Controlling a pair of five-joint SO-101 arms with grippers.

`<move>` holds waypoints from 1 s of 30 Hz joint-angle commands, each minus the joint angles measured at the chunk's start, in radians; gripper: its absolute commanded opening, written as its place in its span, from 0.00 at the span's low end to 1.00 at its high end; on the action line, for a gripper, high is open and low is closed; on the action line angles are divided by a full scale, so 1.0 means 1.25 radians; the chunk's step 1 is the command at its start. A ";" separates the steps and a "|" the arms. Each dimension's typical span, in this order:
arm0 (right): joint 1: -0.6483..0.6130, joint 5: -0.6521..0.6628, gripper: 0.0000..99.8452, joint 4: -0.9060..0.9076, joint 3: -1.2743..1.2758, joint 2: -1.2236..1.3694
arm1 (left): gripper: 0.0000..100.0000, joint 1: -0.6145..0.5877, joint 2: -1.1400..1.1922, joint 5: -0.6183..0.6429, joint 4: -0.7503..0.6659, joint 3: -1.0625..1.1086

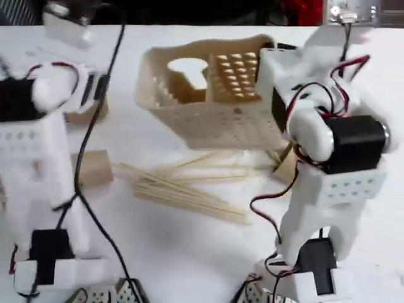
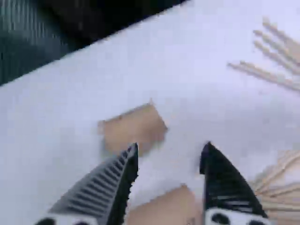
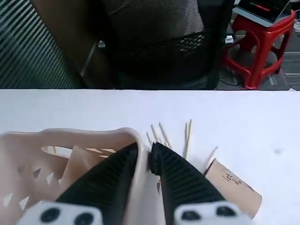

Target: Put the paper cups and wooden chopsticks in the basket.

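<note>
Here, the basket (image 1: pixel 208 120) is shown at the far middle of the tabletop (image 1: pixel 189 252). Its corner wall is pinched between the clenched right jaws, as seen from the right wrist. The chopsticks (image 1: pixel 183 189) are strewn loose on the tabletop just in front of the basket, none of them inside it. A first cup (image 3: pixel 234 187) is laid on its side just beside the gripped corner, close to the right arm (image 1: pixel 328 183) and among the chopstick ends. Two more cups are found on the tabletop by the left arm (image 1: pixel 38 145). The second cup (image 2: pixel 164 206) is framed low between the released left jaws, which are spread wide and hold nothing. The third cup (image 2: pixel 133 126) is seen just beyond their tips. Whether the second cup is touched cannot be told. A brown shape (image 3: pixel 77 164) is glimpsed inside the basket, too unclear to be named.
</note>
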 commanded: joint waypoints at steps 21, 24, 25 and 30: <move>-0.009 -0.041 0.02 -0.084 0.090 -0.036 | 0.26 0.208 -0.045 0.328 -0.006 0.028; -0.018 -0.042 0.02 -0.084 0.090 -0.036 | 0.26 0.213 -0.045 0.341 -0.061 0.095; -0.031 -0.042 0.02 -0.083 0.090 -0.036 | 0.26 0.213 -0.045 0.354 -0.081 0.114; -0.075 -0.044 0.02 -0.082 0.090 -0.037 | 0.26 0.213 -0.045 0.366 -0.164 0.220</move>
